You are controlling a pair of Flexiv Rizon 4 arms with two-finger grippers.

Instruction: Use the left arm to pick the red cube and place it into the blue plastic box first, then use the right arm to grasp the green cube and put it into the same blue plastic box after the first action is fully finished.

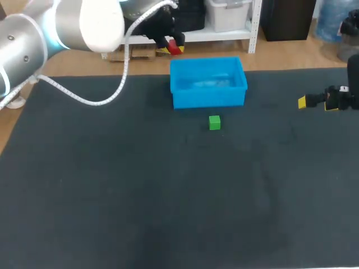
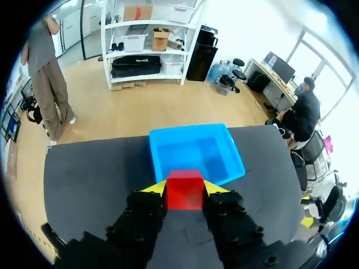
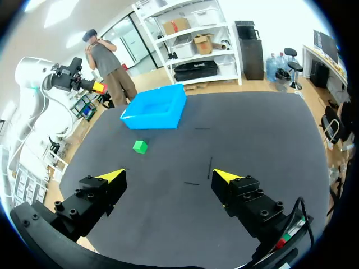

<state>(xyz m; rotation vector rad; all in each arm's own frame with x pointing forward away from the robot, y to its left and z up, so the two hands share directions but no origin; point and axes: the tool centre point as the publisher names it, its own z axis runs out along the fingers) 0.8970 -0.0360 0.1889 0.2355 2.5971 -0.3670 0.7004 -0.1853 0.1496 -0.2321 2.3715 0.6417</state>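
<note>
My left gripper (image 2: 185, 189) is shut on the red cube (image 2: 184, 189), both yellow tips pressed against its sides. It hangs high above the table, just short of the blue plastic box (image 2: 195, 153). In the head view the red cube (image 1: 175, 46) and left gripper (image 1: 170, 45) show above the box's (image 1: 208, 82) far left corner. The green cube (image 1: 214, 122) lies on the black mat just in front of the box. My right gripper (image 1: 315, 101) stays at the table's right side, open and holding nothing; in its wrist view the gripper (image 3: 170, 178) has the green cube (image 3: 140, 147) and box (image 3: 156, 108) far ahead.
The black mat (image 1: 168, 190) covers the table. The box looks empty inside. My left arm (image 1: 50, 28) comes in from the upper left with a white cable (image 1: 84, 100) hanging over the mat.
</note>
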